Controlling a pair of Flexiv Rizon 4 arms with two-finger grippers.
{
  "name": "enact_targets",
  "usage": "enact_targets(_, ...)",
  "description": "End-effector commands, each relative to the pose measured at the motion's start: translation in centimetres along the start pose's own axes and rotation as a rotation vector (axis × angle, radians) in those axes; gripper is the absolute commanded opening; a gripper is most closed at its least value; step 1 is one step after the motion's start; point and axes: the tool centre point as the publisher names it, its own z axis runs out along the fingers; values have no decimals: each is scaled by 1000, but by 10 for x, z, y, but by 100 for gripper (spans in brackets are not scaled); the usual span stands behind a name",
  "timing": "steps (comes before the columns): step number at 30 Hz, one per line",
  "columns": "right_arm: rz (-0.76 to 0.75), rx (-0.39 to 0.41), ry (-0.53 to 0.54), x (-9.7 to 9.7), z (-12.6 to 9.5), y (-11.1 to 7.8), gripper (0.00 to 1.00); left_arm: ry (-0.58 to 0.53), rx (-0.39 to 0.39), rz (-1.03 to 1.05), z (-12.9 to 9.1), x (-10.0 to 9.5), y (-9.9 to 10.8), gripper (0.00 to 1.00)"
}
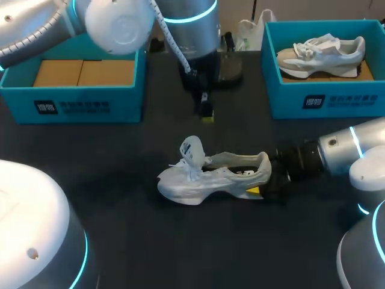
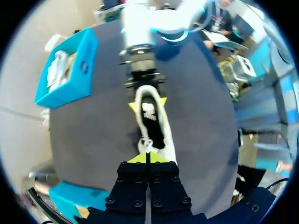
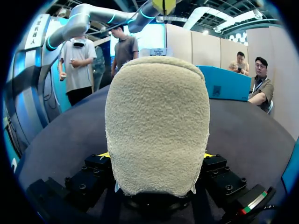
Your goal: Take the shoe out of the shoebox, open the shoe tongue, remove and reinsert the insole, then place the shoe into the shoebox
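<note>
Currently the shoe (image 1: 213, 177) is lying on the tabletop (image 1: 120, 229), its heel clamped from both sides by the right hand (image 1: 263, 180) (tongue (image 1: 192, 150) looks already raised). The left hand (image 2: 148, 157) hovers over the laces, tips pressed together. For the insole (image 2: 150, 123) pull, the heel clamp should be held firm and the insole's edge pinched shallowly.

The shoe (image 1: 210, 177) is sitting mid-table; the right hand (image 1: 263, 182) is clamping its heel, blocking 3 o'clock. The left hand (image 1: 206, 114), pinched closed, is hanging at 12 o'clock, clear of it. Bare table (image 1: 180, 241) is lying open from 5 to 9. The left box (image 1: 90, 105) and the right box (image 1: 325, 102) are walling off 10 and 2 o'clock.
</note>
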Motion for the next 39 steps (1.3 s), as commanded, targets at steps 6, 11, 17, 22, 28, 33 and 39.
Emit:
enact_targets(6, -1, 2, -2, -2, 6, -6, 0, 109, -49, -7, 45, 11, -11, 0)
enact_targets(11, -1, 2, -2, -2, 6, -6, 0, 132, -69, -37, 65, 19, -20, 0)
enact_targets(17, -1, 2, -2, -2, 6, -6, 0, 142, -80, -48, 72, 20, -27, 0)
enact_targets(22, -1, 2, -2, -2, 6, -6, 0, 142, -80, -48, 72, 20, -27, 0)
enact_targets(28, -1, 2, -2, -2, 6, -6, 0, 142, -80, -48, 72, 20, -27, 0)
enact_targets(33, -1, 2, -2, -2, 6, -6, 0, 142, -80, -48, 72, 20, -27, 0)
enact_targets(39, -1, 2, -2, -2, 6, -6, 0, 142, -80, -48, 72, 20, -27, 0)
